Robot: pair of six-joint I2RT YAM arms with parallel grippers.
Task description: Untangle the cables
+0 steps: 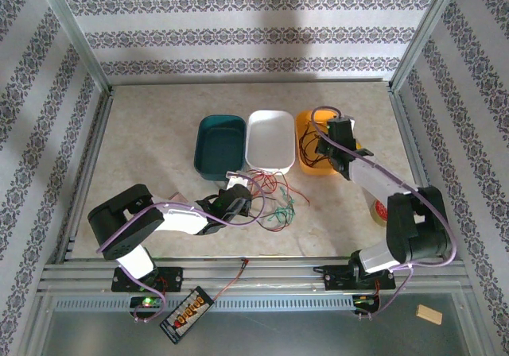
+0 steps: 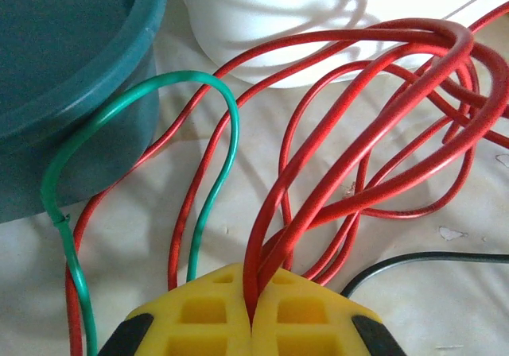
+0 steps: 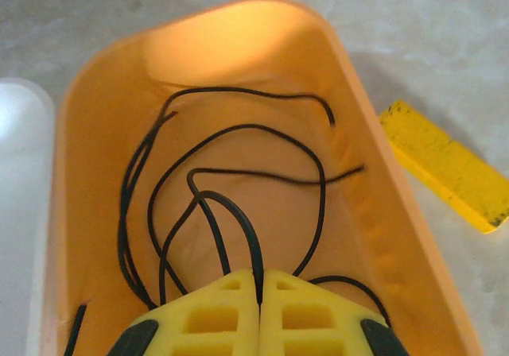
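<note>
L end effector (image 2: 251,296) pinching red cable (image 2: 382,125); R end effector (image 3: 259,292) pinching black cable (image 3: 238,227) in orange tub (image 3: 398,213).

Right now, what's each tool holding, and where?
Left tool pinches the red cable where two strands run together. Right tool pinches a black cable partway along a curve, over the orange tub.

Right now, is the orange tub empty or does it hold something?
Not empty: black cables lie looped inside the orange tub, one pinched in the shut right gripper.
</note>
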